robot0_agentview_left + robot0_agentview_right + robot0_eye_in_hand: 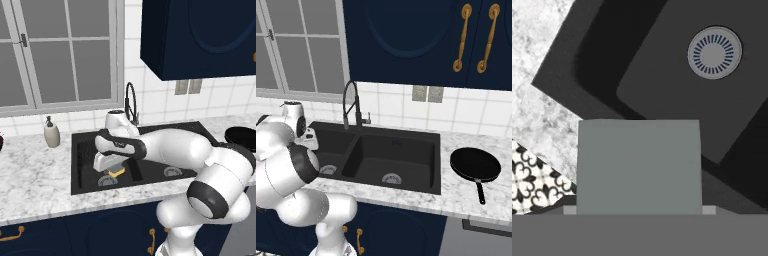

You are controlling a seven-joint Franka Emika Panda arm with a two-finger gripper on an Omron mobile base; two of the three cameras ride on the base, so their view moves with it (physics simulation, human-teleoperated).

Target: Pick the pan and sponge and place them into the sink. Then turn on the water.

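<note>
Sponge held over left basin, pan awaiting pickup

Sponge (pixel 639 167) is gripped in the gripper (pixel 111 169) above the sink (pixel 426 186) for release; pan (pixel 475 164) is left on the worktop (pixel 466 200), at 3 o'clock of the sink

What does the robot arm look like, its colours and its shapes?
The arm has glossy white, rounded, bulbous segments, joined by dark black bands at the joints. Its round end caps are grey. The hand is white with a dark collar. No cables show.
</note>
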